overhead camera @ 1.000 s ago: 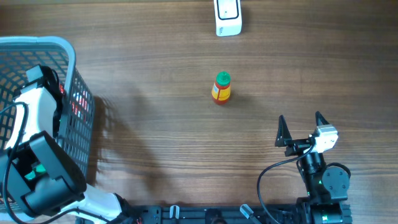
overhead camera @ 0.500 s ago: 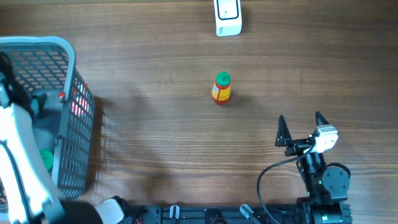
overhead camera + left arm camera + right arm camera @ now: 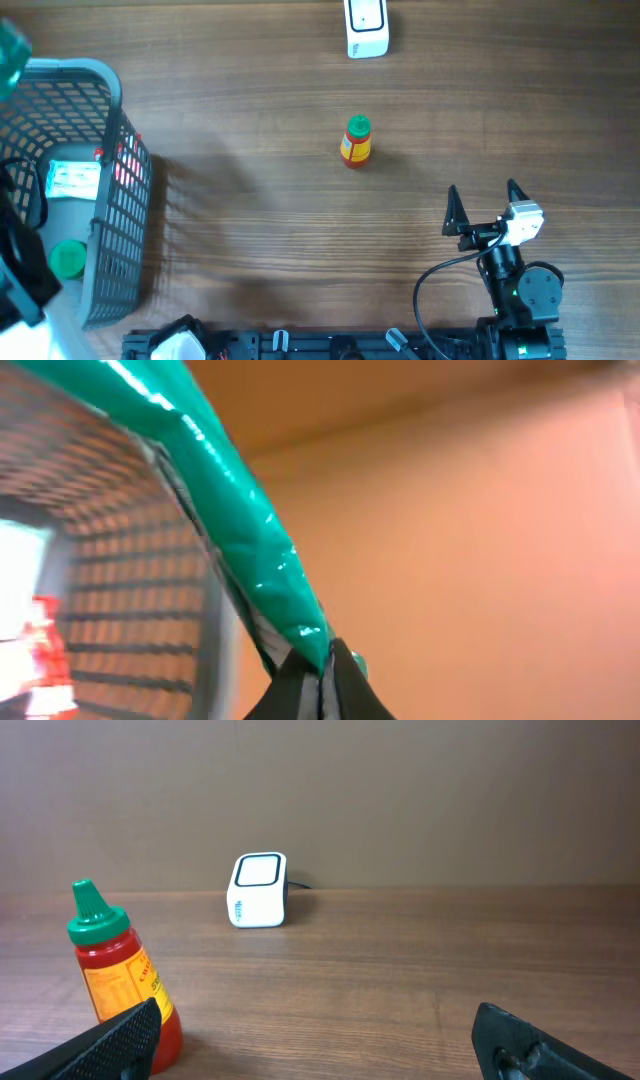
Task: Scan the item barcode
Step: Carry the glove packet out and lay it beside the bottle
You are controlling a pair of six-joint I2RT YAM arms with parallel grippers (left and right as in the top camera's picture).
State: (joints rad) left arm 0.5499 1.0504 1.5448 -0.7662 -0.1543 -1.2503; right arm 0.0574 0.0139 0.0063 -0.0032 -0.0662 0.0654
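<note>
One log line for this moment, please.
left gripper: shut on green packet | right gripper: open, empty | bottle: upright, mid-table | scanner: far edge

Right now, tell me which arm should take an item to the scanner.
Left: the left pincer is shut on a green packet. The right pincer sits open and empty.

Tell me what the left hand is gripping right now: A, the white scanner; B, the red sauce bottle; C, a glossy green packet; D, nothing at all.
C: the left wrist view shows the left hand shut on the edge of a glossy green packet, while the sauce bottle stands untouched on the table.
</note>
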